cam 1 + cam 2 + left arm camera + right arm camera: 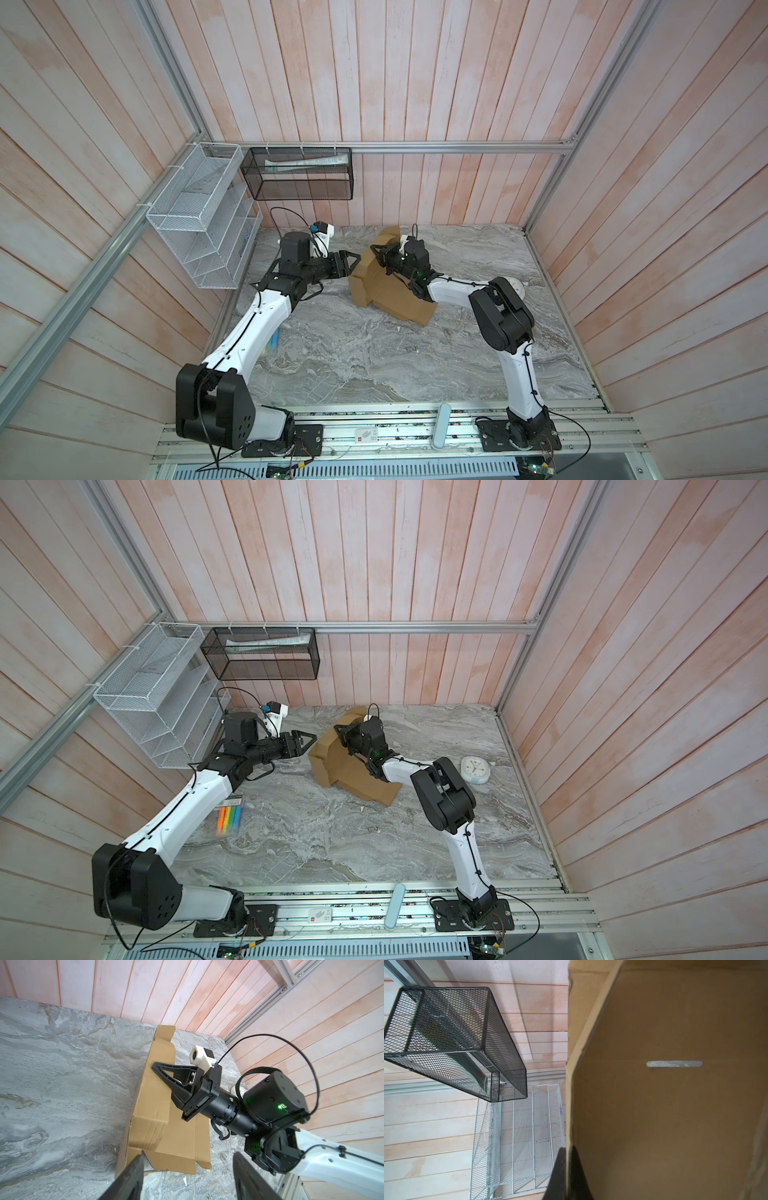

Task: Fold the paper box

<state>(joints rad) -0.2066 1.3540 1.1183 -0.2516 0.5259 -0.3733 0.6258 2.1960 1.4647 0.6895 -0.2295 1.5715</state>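
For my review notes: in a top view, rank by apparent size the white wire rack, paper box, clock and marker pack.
1. white wire rack
2. paper box
3. clock and marker pack: they look about alike, so not ranked.

The marker pack (230,817) carries a label too small to read; in a top view the left arm (249,328) covers all but a blurred sliver. The right arm (503,316) hides most of the clock (515,286) in a top view. In both top views the right gripper (376,252) covers the middle of the paper box (395,297). In the right wrist view the box runs off three edges and the jaws show only as two dark tips cut by the frame. In the left wrist view the left gripper (188,1155) has blurred jaws, cut off likewise. The pale item in the black mesh basket (299,174) is too small to name.
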